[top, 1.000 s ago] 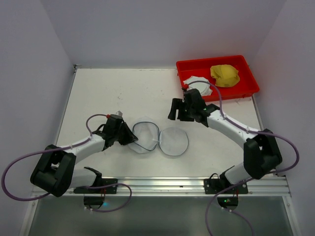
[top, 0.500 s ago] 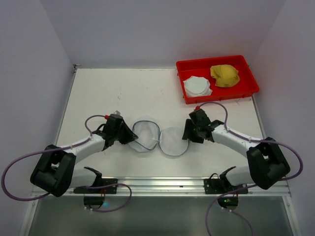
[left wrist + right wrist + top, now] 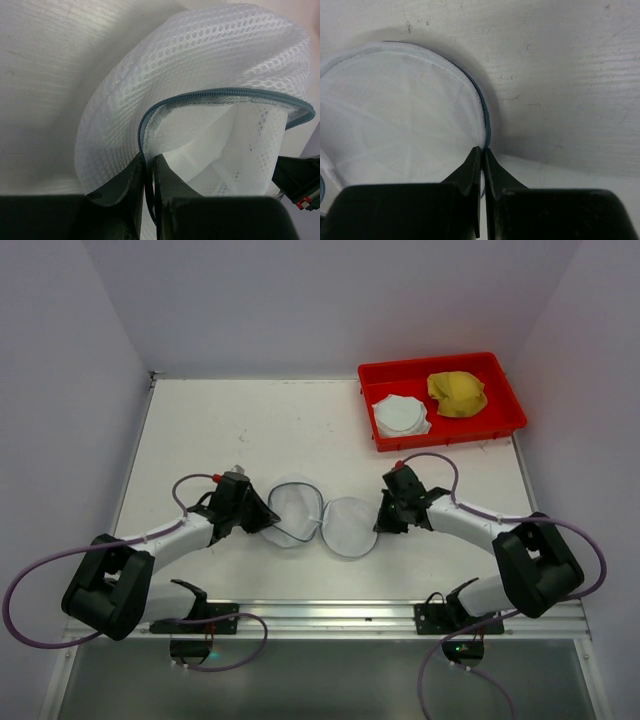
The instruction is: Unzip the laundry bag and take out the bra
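Note:
The laundry bag (image 3: 350,530) lies unzipped on the table as two mesh discs side by side, edged in dark blue zipper. My left gripper (image 3: 268,519) is shut on the zipper rim of the left half, which stands up in the left wrist view as white mesh (image 3: 200,55) pinched at the left gripper (image 3: 148,159). My right gripper (image 3: 378,523) is shut on the rim of the flat right half (image 3: 405,115), the zipper caught at the right gripper (image 3: 482,150). The bra (image 3: 400,415), a whitish floppy piece, rests in the red tray.
The red tray (image 3: 505,427) sits at the back right and also holds a yellow crumpled cloth (image 3: 457,393). White walls close in the table on the left, right and far sides. A metal rail (image 3: 330,615) runs along the near edge.
My right arm came back from the red tray, leaving the bra there, reached the bag's right half and shut on its rim. The left arm has held still.

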You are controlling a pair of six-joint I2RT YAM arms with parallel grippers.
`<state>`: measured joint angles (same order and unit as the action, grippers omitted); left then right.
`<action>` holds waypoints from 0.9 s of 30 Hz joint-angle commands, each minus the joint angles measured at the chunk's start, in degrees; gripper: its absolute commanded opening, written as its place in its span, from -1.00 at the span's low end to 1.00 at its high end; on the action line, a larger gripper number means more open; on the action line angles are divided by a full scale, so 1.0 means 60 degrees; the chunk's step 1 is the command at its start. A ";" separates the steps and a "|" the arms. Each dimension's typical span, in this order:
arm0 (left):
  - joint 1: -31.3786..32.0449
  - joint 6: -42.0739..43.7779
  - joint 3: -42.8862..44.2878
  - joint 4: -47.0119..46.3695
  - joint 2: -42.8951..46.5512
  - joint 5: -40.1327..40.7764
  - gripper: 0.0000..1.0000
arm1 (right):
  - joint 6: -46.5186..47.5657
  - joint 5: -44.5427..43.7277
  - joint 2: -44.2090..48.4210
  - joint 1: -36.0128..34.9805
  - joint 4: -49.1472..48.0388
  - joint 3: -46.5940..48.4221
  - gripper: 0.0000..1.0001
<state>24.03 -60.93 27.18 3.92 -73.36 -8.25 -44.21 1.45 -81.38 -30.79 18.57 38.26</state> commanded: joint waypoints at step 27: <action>0.0902 -0.0129 0.0583 -0.0127 -0.0050 0.1068 -0.57 | 0.1611 -0.2527 -0.2314 -0.3365 0.3468 0.7964 -1.00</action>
<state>29.56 -60.95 32.56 4.16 -76.40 -3.16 -35.73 -12.58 -93.47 -49.84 38.85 82.72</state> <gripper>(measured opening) 0.182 0.017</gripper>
